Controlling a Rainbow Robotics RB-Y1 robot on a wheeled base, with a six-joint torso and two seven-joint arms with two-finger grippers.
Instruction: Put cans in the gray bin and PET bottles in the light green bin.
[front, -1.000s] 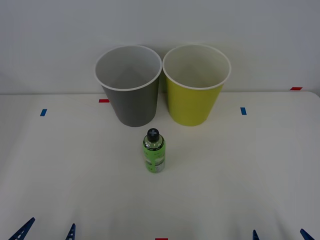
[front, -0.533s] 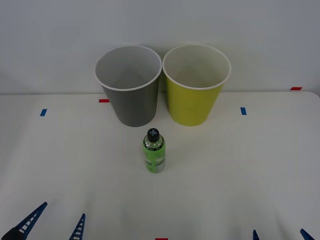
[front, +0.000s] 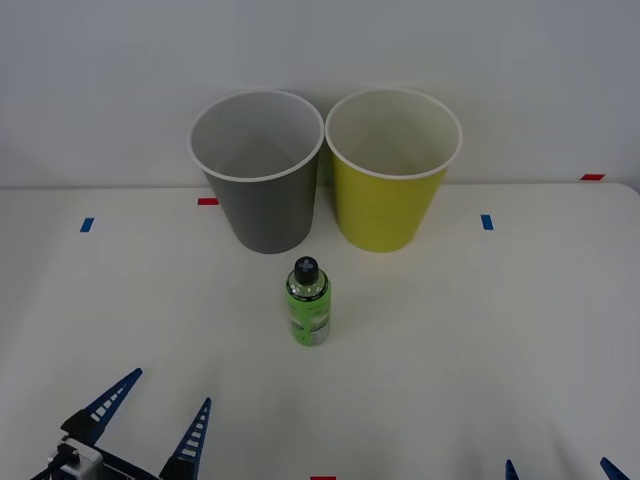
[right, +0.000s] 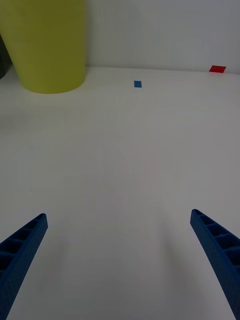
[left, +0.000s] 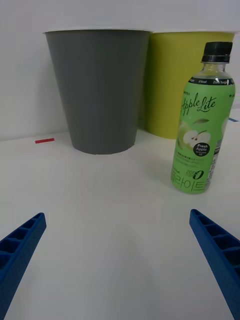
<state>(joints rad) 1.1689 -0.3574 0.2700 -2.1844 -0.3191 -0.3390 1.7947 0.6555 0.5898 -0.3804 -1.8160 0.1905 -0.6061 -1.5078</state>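
Bench white, with gray bin and light green bin side by side, touching or nearly so, at the back edge, both upright and looking empty. PET bottle stands upright mid-bench, just in front of the gap between them, apart from both. Left gripper near the front-left edge, fingers spread, nothing held. Right gripper at the front-right edge, fingers spread, idle. Bottle likely light, thin-walled, a bit squashy, smooth label; tips easily. Best taken around the labelled body, mid-height, below the cap.
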